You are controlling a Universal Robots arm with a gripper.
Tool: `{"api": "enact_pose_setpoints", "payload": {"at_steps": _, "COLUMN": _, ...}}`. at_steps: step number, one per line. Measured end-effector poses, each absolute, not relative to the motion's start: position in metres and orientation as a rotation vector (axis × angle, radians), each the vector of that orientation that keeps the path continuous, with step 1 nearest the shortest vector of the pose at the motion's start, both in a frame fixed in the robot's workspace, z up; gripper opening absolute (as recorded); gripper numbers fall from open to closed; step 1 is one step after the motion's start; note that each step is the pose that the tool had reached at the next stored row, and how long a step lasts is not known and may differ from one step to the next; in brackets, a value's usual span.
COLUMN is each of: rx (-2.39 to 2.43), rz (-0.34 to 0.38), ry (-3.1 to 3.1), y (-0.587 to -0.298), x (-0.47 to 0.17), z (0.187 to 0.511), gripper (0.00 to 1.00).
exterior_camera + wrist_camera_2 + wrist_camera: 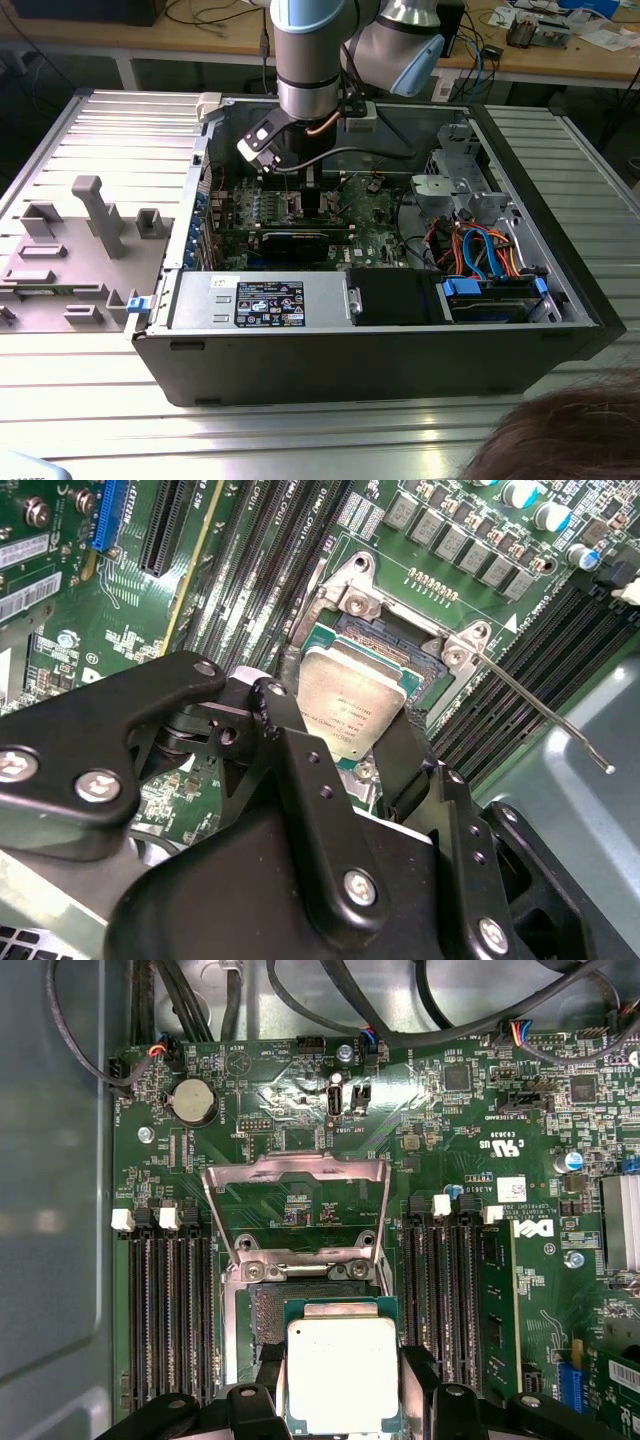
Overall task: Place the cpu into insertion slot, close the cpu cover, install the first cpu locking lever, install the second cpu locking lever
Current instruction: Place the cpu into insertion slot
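I had the gripper (342, 1360) closed on the cpu (343, 1380) by its opposite edges, seemingly just above the insertion slot (264, 1317); I judged it light, rigid, slick-topped, fragile underneath.

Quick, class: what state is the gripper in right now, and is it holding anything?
Gripper: closed on the cpu, holding it at the insertion slot; the cpu cover stands open.

Coin battery (192, 1101), memory slots (168, 1310), power supply (255, 300).
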State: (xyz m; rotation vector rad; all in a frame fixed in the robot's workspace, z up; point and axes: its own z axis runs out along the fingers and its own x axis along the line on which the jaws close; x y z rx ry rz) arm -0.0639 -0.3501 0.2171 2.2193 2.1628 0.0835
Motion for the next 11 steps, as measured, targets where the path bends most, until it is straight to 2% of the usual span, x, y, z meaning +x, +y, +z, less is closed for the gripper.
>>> {"api": "enact_pose_setpoints", "payload": {"at_steps": 11, "rx": 2.219, "rz": 0.084, "ry": 2.163, "y": -0.3501, "x": -0.0639, "z": 0.2152, "gripper": 0.55}}
